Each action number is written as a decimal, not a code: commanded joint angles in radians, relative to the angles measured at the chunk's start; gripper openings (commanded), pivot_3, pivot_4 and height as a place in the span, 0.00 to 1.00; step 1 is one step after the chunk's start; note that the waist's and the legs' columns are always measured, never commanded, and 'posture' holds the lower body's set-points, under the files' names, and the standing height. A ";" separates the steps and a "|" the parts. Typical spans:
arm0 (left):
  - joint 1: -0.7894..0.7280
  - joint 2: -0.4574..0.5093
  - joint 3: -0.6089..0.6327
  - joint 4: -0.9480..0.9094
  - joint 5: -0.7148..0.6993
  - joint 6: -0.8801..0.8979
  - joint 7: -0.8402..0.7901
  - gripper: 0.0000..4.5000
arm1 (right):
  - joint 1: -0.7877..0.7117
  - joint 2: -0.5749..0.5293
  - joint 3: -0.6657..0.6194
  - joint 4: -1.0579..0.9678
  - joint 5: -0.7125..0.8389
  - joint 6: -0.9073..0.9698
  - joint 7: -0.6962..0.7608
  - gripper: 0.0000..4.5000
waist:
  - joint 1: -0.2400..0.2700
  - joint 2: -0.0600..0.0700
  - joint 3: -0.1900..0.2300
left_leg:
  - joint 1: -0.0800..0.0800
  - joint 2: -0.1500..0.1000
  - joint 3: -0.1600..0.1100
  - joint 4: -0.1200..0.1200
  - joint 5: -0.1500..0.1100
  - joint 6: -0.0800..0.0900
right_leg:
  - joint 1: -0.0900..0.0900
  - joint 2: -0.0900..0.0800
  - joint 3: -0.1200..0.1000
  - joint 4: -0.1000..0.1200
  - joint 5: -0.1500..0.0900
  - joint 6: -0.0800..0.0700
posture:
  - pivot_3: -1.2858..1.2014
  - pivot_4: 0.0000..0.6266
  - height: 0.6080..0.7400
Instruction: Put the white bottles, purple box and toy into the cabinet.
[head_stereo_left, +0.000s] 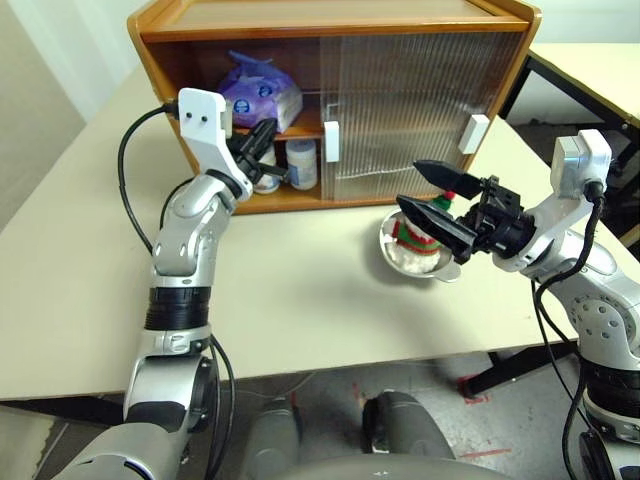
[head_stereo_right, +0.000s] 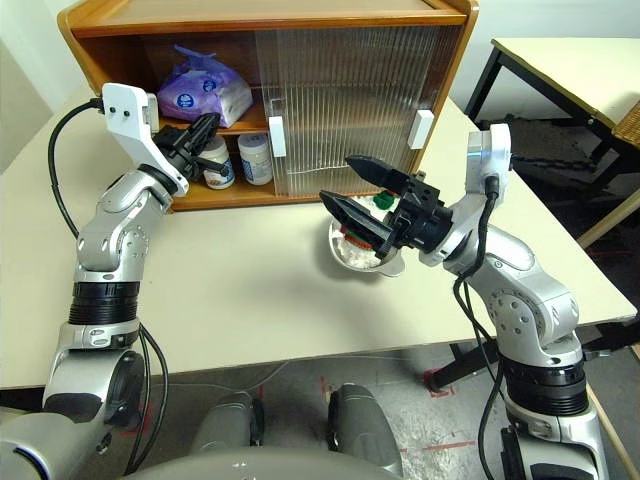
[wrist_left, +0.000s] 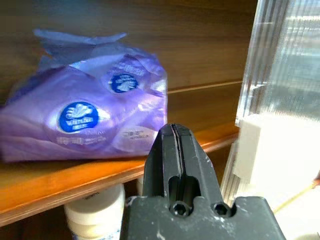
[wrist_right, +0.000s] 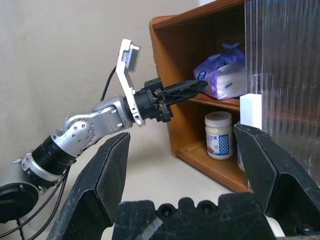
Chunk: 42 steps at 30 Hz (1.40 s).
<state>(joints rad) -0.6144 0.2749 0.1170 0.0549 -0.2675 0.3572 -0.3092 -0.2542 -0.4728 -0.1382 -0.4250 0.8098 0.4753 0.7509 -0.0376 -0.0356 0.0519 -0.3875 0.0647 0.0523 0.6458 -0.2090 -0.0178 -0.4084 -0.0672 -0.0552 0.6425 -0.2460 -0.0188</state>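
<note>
I'm looking down on a pale cream table (head_stereo_left: 300, 290) with a grey floor below its near edge and a second table (head_stereo_left: 590, 60) with black legs off to the right. At the far side of my table stands the cabinet (head_stereo_left: 330, 100), orange-brown wood with two shelves; its ribbed translucent doors (head_stereo_left: 420, 110) with white handles (head_stereo_left: 331, 141) cover the right part and leave the left bay open.

On the upper shelf lies the purple box (head_stereo_left: 262, 92), a soft lilac pack with blue round logos, crumpled at the top. On the lower shelf stand the white bottles: one (head_stereo_left: 302, 164) just beside the door edge, the other (head_stereo_right: 218, 165) to its left, partly hidden behind my left arm; both are squat, with white lids and pale labels.

My left gripper (head_stereo_left: 263, 140) sits at the open bay in front of the shelf edge, its fingers pressed together with nothing between them. My right gripper (head_stereo_left: 437, 200) hangs above a steel bowl (head_stereo_left: 415, 262) on the table in front of the cabinet, jaws spread wide and empty. The toy (head_stereo_left: 425, 225), white plush in red and green, lies in that bowl
</note>
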 joint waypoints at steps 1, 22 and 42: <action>-0.008 -0.008 -0.003 0.035 0.035 -0.021 0.037 0.01 | 0.007 -0.007 -0.017 -0.015 0.008 -0.001 -0.007 1.00 | 0.001 0.000 0.000 | 0.000 0.000 0.000 0.000 0.000 0.000 | 0.000 0.000 0.000 0.000 0.000 0.000 | 0.49 0.00 1.00; -0.180 -0.105 0.039 0.379 0.083 -0.185 0.194 0.01 | 0.049 -0.027 -0.047 -0.073 0.026 0.008 -0.049 1.00 | -0.006 -0.001 0.000 | -0.001 -0.001 0.000 0.001 0.000 0.000 | 0.000 -0.001 0.000 0.000 0.000 0.001 | 0.46 0.00 1.00; -0.089 -0.082 0.023 0.194 -0.070 -0.209 -0.070 0.09 | 0.064 -0.033 -0.050 -0.070 0.025 -0.004 -0.052 1.00 | -0.060 -0.001 -0.001 | 0.000 0.000 0.000 0.000 0.000 0.000 | 0.000 0.000 0.000 -0.001 0.000 0.001 | 0.47 0.00 1.00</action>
<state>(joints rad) -0.7378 0.1727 0.1493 0.3206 -0.3145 0.1044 -0.3416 -0.1818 -0.4989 -0.1848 -0.5052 0.8318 0.4798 0.6870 -0.0973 -0.0368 0.0513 -0.3872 0.0645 0.0529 0.6449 -0.2092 -0.0182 -0.4084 -0.0673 -0.0539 0.6418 -0.2456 -0.0182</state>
